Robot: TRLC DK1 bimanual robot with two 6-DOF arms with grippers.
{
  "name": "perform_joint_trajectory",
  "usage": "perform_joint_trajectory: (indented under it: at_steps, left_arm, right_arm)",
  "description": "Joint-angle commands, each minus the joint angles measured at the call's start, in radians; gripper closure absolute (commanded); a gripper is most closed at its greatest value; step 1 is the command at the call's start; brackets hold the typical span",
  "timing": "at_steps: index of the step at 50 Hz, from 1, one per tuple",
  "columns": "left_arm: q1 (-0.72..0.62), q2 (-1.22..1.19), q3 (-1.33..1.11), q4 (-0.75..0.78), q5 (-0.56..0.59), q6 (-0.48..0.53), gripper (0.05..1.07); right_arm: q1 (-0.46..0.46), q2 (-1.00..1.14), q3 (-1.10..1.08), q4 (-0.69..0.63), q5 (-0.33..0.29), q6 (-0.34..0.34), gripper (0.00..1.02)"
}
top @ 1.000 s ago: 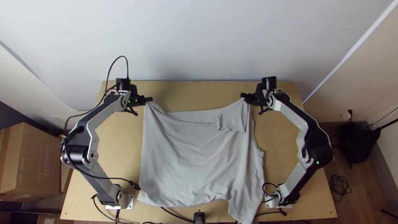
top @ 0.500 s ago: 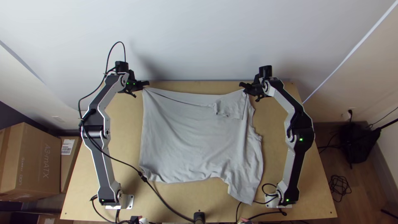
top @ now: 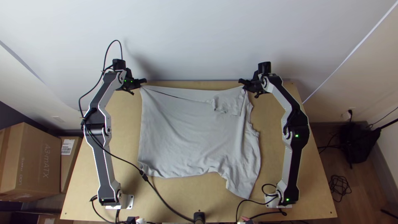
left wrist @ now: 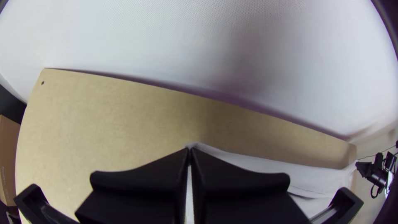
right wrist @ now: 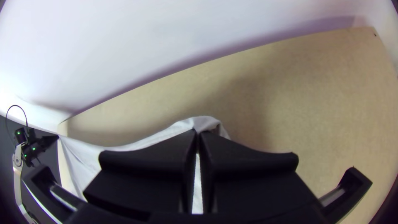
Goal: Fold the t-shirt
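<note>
The left hand [left wrist: 190, 150] and the right hand [right wrist: 197, 132] are pinching the far corners of the grey t-shirt [top: 190, 141], which is lying mostly spread on the counter [top: 124, 124] and, seeming light, limp and crease-prone, is probably needing those wide-apart corner holds

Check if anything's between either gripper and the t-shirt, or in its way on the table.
Nothing visible separates left gripper or right gripper from the t-shirt; both hold its far corners. A black cable passes its near left corner; it might snag a fold there.
</note>
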Motion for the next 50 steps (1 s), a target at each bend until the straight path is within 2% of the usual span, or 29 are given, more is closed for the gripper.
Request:
perform_joint_trajectory:
  at_steps: [1,24,40,50]
  left_arm:
    - [0.017,-0.025,0.032,-0.015,-0.001,-0.038,1.05]
    - [0.017,-0.183,-0.014,-0.180,0.064,-0.084,1.05]
    - [0.017,-0.336,-0.215,-0.154,0.097,-0.081,1.05]
    - [0.017,-0.465,-0.394,-0.085,0.116,-0.073,1.05]
  right_arm:
    - [-0.015,-0.007,0.033,-0.023,0.007,-0.003,1.00]
    - [-0.015,-0.154,-0.031,-0.132,0.007,0.009,1.00]
    - [-0.015,-0.289,-0.156,-0.132,0.009,0.000,1.00]
    - [-0.018,-0.366,-0.249,-0.131,0.007,-0.002,1.00]
